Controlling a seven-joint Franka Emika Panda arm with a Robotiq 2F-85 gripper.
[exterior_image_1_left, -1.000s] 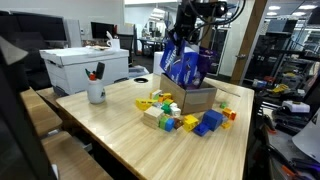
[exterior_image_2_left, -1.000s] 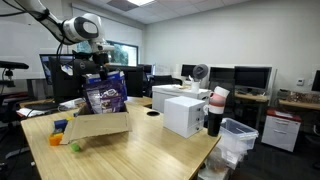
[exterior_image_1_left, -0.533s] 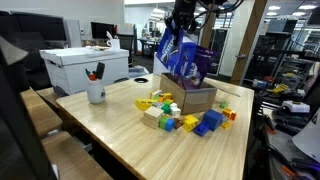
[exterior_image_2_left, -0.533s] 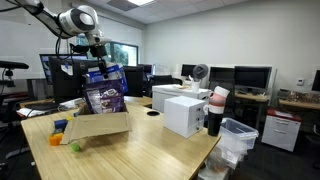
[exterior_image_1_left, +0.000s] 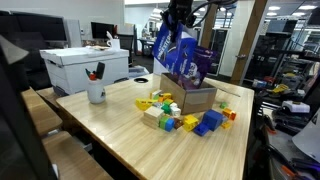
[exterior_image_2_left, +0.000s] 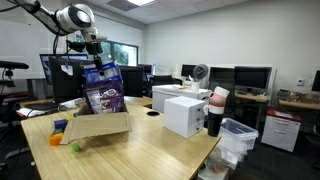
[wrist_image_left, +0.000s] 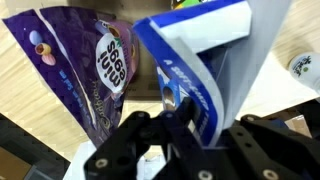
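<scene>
White carton (exterior_image_1_left: 86, 66): sits beyond the far edge of the table (exterior_image_1_left: 120, 145), at ten o'clock from the mug in an exterior view.
Mug (exterior_image_1_left: 96, 92): white, with pens standing in it, at nine o'clock from the toy blocks and well apart from them.
Toy blocks (exterior_image_1_left: 168, 113): a coloured heap on the wood, lying against the foot of the cardboard box (exterior_image_1_left: 197, 98) from its seven o'clock round to its five.
Purple bag (wrist_image_left: 85, 70): in the wrist view it hangs at nine o'clock of the blue bag (wrist_image_left: 205, 55), just beside it. I cannot tell whether I grip it too.
Gripper (exterior_image_1_left: 178, 22): my fingers are pressed together on the top of the blue bag, pinching its folded edge between them.
Blue bag: it hangs in the air beneath me, at twelve o'clock above the cardboard box, with its lower end near the box's open top.
Cardboard box: upright and open-topped, at twelve o'clock of the heap.
</scene>
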